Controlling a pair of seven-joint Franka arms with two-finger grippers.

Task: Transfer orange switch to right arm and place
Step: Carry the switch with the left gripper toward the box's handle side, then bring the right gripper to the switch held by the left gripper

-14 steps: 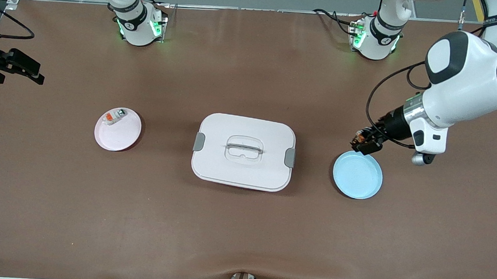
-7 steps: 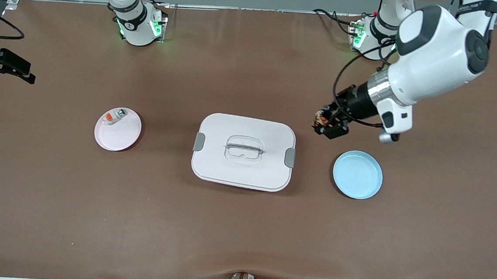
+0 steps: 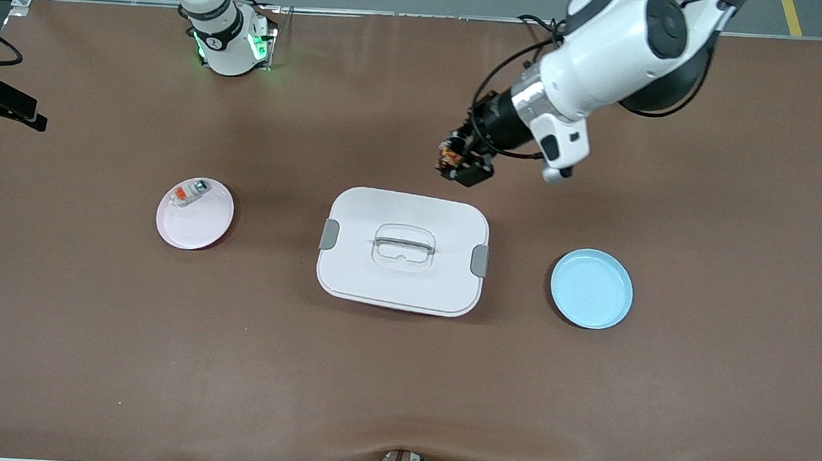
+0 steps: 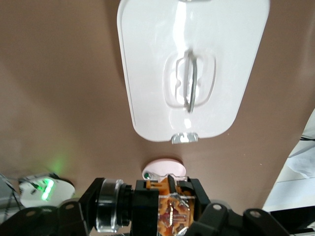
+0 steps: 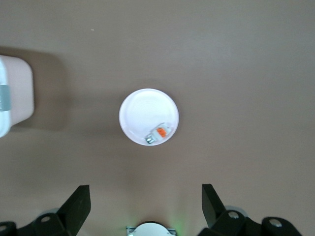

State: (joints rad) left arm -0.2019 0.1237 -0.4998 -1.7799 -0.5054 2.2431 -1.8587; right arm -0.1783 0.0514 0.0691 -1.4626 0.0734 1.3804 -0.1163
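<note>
Front view showed the brown table (image 3: pixel 401 374) with three things in a row across its middle: a blue plate (image 3: pixel 591 289) at three o'clock from a white lidded box (image 3: pixel 403 250), and a pink plate (image 3: pixel 195 213) at nine o'clock from that box, toward the right arm's end. On the pink plate's rim area lay a white-grey piece with an orange patch (image 3: pixel 189 192). Up from the box, at about one o'clock of it, the left gripper (image 3: pixel 463 163) hung in the air over bare table just past the box's edge, its fingers clamped fairly wide on the orange switch (image 3: pixel 449 155); the left wrist view showed the switch's orange face (image 4: pixel 172 212) squeezed between the black fingers, with the box lid and its handle (image 4: pixel 191 78) below. The right gripper (image 5: pixel 145 206) was up over the pink plate's end of the table, fingers (image 5: pixel 78 205) spread wide and holding nothing, the pink plate seen between them in the right wrist view.
</note>
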